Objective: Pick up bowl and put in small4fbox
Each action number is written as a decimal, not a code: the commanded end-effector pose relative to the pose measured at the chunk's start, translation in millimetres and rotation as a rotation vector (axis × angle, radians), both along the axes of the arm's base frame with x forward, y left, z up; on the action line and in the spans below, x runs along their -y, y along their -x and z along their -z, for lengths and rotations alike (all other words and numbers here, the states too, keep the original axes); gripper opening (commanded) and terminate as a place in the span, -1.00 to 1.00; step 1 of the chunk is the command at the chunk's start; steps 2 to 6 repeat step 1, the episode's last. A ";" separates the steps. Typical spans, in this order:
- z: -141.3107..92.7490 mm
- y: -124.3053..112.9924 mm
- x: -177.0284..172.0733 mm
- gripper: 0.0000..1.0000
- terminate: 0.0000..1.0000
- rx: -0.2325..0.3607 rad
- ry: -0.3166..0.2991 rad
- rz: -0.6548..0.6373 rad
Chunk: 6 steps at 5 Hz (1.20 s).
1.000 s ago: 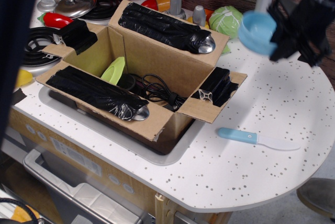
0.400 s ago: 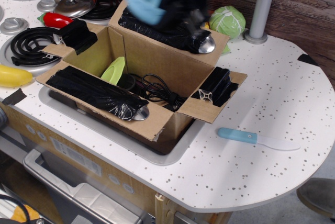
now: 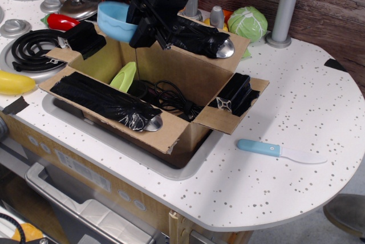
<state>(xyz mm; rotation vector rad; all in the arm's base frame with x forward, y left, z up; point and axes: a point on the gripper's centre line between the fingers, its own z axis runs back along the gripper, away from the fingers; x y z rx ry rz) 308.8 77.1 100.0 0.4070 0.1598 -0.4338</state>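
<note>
The hand (image 3: 138, 26) is clamped on the bowl (image 3: 117, 20), carried above the small4fbox (image 3: 165, 67) far corner; this height clears the taped flaps. Release probably comes once it is over the opening.

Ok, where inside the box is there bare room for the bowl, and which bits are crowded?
The pincer holds the bowl over the box, at its back-left corner. Only bare cardboard walls show there, beside the green scoop. The middle and right are crowded with black cable. Outside, the counter between box and knife is free.
</note>
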 end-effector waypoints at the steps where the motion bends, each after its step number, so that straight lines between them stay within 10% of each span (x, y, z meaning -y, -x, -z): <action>1: -25.6 -2.4 5.0 1.00 1.00 0.064 -0.006 0.006; 6: -25.6 -2.4 5.0 1.00 1.00 0.064 -0.006 0.006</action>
